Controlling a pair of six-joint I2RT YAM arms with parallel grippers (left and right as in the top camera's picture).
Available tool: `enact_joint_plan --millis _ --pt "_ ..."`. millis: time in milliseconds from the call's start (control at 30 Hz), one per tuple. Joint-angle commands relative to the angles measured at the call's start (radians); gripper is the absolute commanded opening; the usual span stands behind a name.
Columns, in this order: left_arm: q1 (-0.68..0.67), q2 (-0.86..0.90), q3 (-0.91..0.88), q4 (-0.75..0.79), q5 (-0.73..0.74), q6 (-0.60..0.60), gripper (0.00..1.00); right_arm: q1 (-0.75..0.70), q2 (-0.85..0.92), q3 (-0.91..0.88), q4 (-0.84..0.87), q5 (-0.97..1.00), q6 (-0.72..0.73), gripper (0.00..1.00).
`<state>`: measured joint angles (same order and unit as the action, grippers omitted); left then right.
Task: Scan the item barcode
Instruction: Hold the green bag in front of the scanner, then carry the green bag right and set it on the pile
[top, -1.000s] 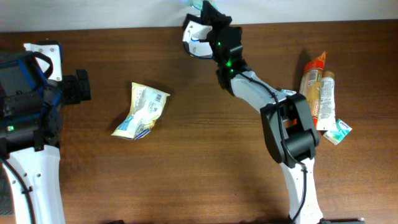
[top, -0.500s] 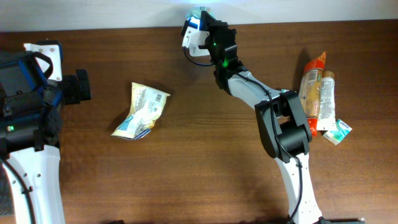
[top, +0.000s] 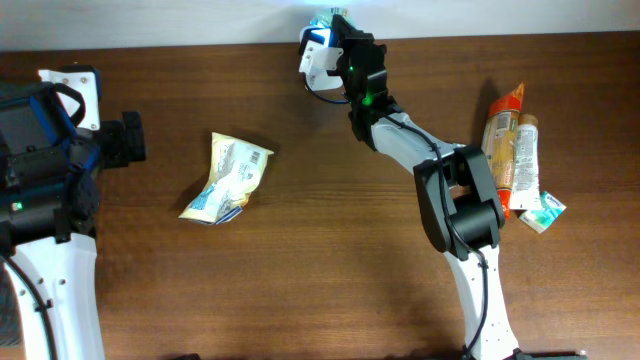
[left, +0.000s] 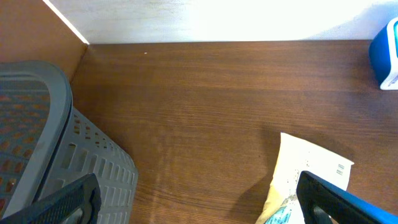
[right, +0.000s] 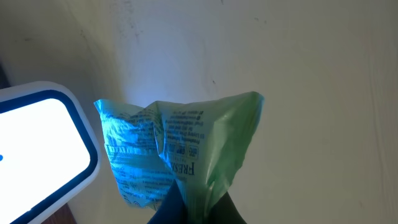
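Just beside glowing scanner (right: 41, 144), pinched green packet (right: 186, 146)

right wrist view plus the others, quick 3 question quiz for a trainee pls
1. True or false: the right gripper is shut on the green packet.
2. Which gripper is open? A left gripper; B right gripper.
3. What lies on the table between the arms?
Key: 1 true; 2 A; 3 a yellow packet.
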<state>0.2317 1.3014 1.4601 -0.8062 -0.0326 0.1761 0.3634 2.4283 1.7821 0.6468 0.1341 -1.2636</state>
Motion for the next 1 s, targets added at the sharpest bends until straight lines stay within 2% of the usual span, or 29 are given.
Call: enact_joint_plan --millis 0,100,167,233,367,433,567,700,833,967 --pt "0.005 0.000 0.010 0.002 0.011 0.013 0.99 0.019 -0.104 0.024 -0.012 0.050 0.077 0.04" --pt "0.005 0.000 0.010 0.002 0.011 0.013 0.99 0.025 -0.197 0.024 -0.082 0.142 0.214 0.04" --pt "0.005 0.000 0.010 0.002 0.011 0.013 0.99 0.039 -0.290 0.024 -0.257 0.162 0.297 0.04" --pt "0.005 0.000 0.010 0.002 0.011 0.013 0.99 0.060 -0.386 0.024 -0.498 0.145 0.445 0.04" --pt "0.005 0.000 0.010 0.002 0.011 0.013 0.99 0.067 -0.575 0.025 -1.002 0.053 0.996 0.04" --pt "0.005 0.000 0.010 0.002 0.011 0.013 0.99 0.056 -0.639 0.025 -1.233 -0.010 1.147 0.04" --pt "0.005 0.000 0.010 0.002 0.011 0.013 0.99 -0.006 -0.689 0.025 -1.608 -0.101 1.345 0.04" --pt "0.005 0.000 0.010 0.002 0.011 0.013 0.99 -0.175 -0.675 0.019 -1.928 -0.105 1.493 0.04" --pt "0.005 0.000 0.010 0.002 0.011 0.013 0.99 -0.365 -0.666 -0.077 -1.972 -0.104 1.509 0.04" --pt "0.005 0.000 0.010 0.002 0.011 0.013 0.99 -0.555 -0.664 -0.276 -1.815 -0.105 1.508 0.04"
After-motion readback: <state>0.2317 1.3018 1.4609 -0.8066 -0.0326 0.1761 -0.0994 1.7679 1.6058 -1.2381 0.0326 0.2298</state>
